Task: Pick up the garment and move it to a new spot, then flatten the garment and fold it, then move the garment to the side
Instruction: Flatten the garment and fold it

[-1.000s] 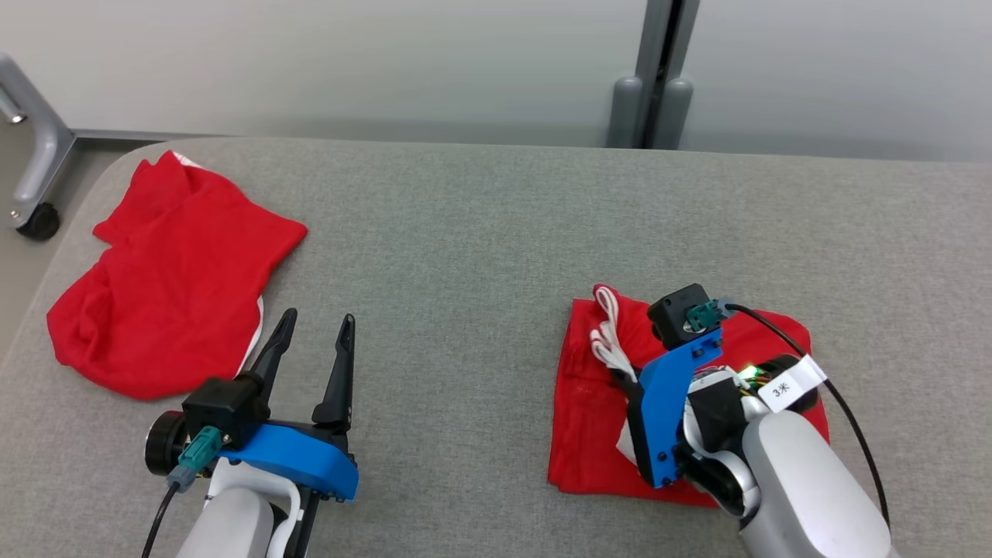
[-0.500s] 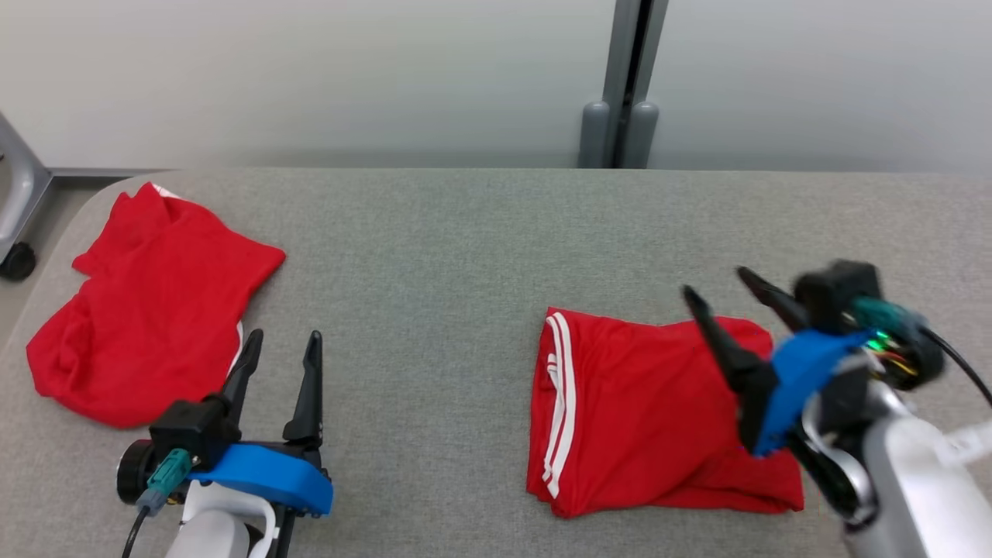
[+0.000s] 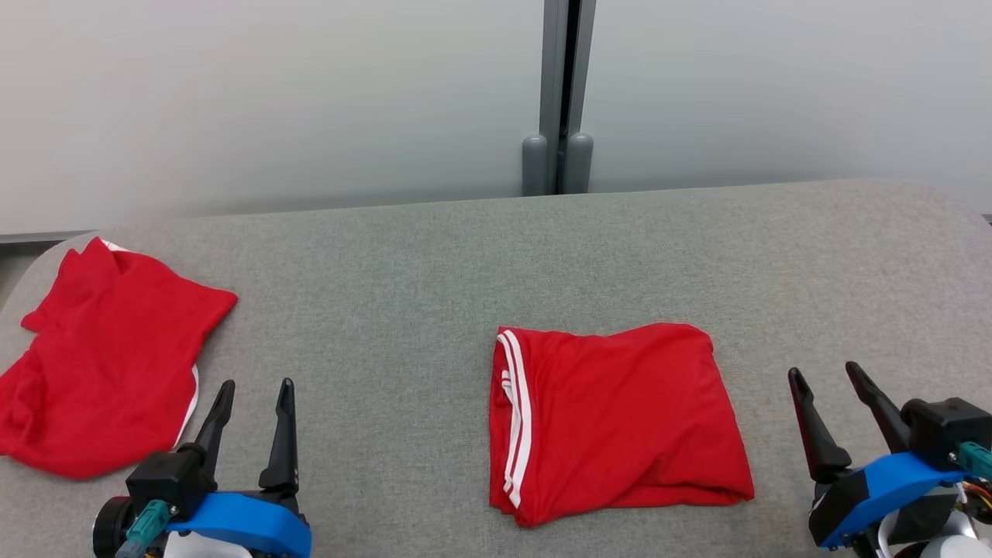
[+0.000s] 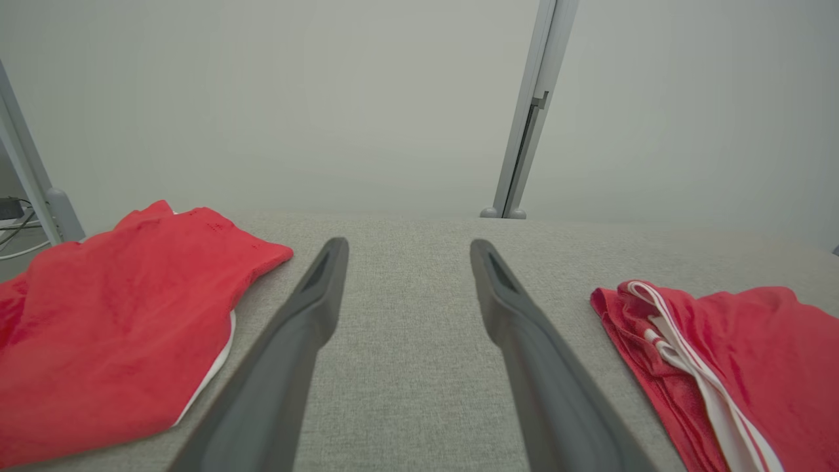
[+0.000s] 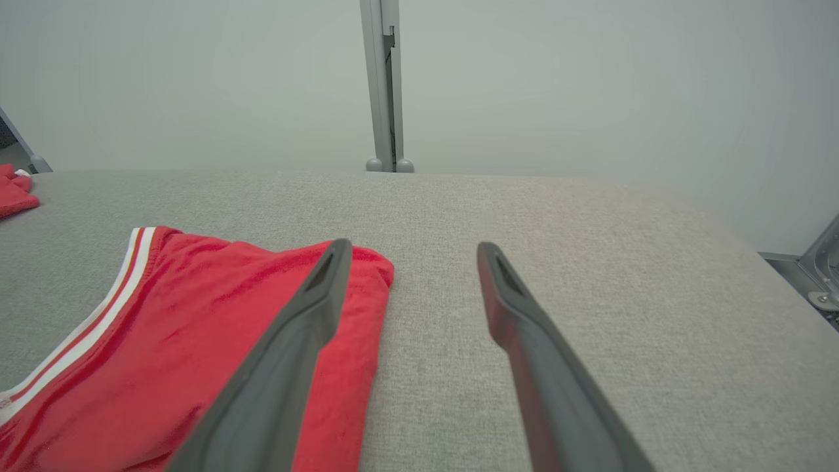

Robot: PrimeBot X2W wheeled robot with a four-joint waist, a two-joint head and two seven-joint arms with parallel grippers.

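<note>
Head view: grey tabletop (image 3: 403, 294), pale wall (image 3: 232, 101)

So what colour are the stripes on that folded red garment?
White stripes on the folded red garment; clearest in the head view.

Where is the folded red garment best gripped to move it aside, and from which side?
Grip the folded garment at its right edge, from the right; the open right gripper sits beside it. Layers stack there; one pinch probably keeps the fold.
</note>
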